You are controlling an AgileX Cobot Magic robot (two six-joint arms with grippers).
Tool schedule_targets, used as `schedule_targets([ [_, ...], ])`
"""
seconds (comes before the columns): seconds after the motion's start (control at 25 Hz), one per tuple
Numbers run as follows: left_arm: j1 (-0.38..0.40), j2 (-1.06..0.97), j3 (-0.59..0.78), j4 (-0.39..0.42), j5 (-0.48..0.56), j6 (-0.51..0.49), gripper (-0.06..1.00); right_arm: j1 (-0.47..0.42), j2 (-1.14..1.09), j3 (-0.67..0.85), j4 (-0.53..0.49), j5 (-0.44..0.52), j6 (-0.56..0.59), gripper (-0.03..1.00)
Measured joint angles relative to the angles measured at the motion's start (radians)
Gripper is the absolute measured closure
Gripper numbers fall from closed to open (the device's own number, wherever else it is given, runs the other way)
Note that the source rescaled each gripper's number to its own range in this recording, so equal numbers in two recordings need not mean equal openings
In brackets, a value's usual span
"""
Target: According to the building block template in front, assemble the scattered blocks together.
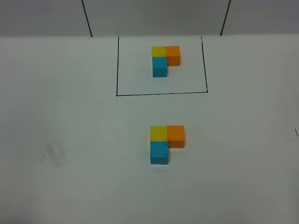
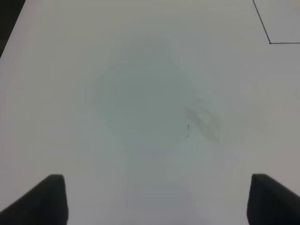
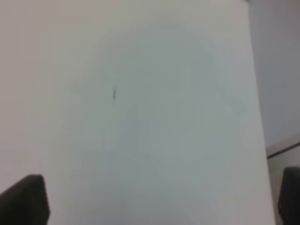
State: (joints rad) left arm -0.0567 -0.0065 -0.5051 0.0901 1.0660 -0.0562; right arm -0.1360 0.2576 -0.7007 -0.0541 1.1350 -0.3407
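1. Nearest the high camera, the scattered blocks are seen joined in an L on the white table (image 1: 56, 196): yellow cube (image 1: 158, 133) touching orange cube (image 1: 176, 136) on its right, cyan-blue cube (image 1: 159, 153) touching the yellow one's near side.
2. Farther back, the building block template (image 1: 165, 60) is seen inside a black drawn rectangle (image 1: 161, 93), in the same L layout.
3. A grey smudge (image 1: 53, 153) is seen at the table's left.
4. The left gripper (image 2: 157, 199) is held spread apart, empty, over bare table.
5. The right gripper (image 3: 161, 199) is likewise held wide apart, gripping nothing.
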Motion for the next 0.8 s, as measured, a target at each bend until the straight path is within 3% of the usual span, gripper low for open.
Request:
schedule_targets([
  [0.24, 0.0, 0.0, 0.0, 0.0, 0.0, -0.001, 0.3, 0.01, -0.141, 0.099, 0.091, -0.015, 0.081, -0.03],
  [0.52, 0.0, 0.0, 0.0, 0.0, 0.0, -0.001, 0.3, 0.01, -0.258, 0.196, 0.102, -0.043, 0.128, -0.01],
  [0.8, 0.0, 0.0, 0.0, 0.0, 0.0, -0.001, 0.3, 0.01, -0.261, 0.198, 0.102, -0.054, 0.14, 0.12],
])
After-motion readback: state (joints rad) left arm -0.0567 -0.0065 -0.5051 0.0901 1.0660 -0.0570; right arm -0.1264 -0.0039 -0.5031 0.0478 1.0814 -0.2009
